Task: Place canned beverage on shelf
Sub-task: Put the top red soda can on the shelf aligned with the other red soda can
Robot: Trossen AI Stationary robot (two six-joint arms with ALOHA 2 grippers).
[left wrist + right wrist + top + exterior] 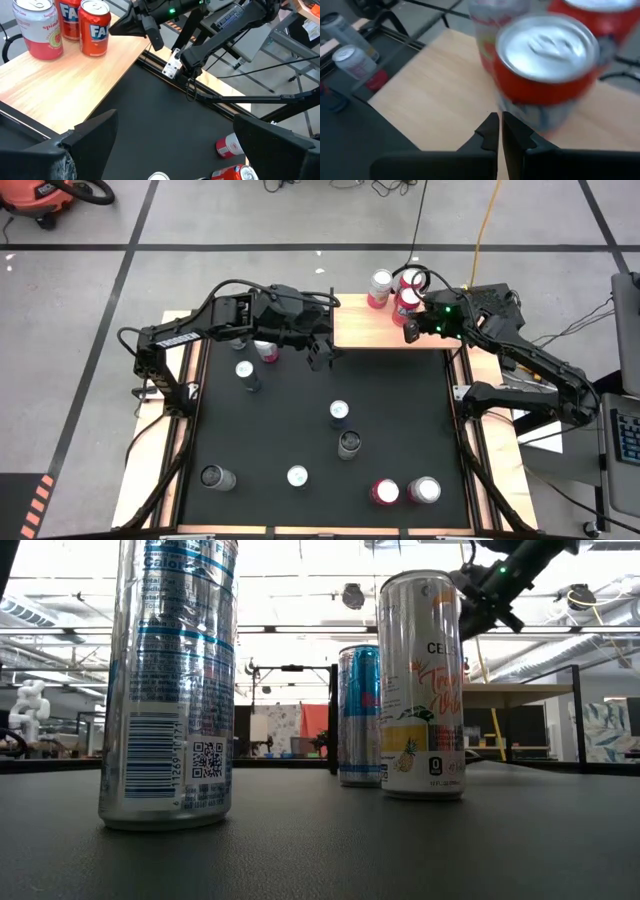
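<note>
Progress looks partial: the shelf, a light-wood board at the far edge of the black table, already carries three cans clustered near the middle of its far side, while the rest of the board is bare. Those three are a pale pink can, a red can nearest the right gripper and another red can behind it, all standing upright and close together. Much is left, as I judge it: at least eight cans stand scattered on the table, among them a pink-sided can and a blue can near the left arm, two cans near the middle, and a row along the near side ending in a red can and a silver-topped one. Whether any of them is opened or full cannot be told; every lid that shows looks sealed. The left gripper hovers over the table just beside the shelf's left end, fingers spread wide and holding nothing. The right gripper sits low over the shelf board just in front of the nearest red can, its fingers pressed together and empty.
</note>
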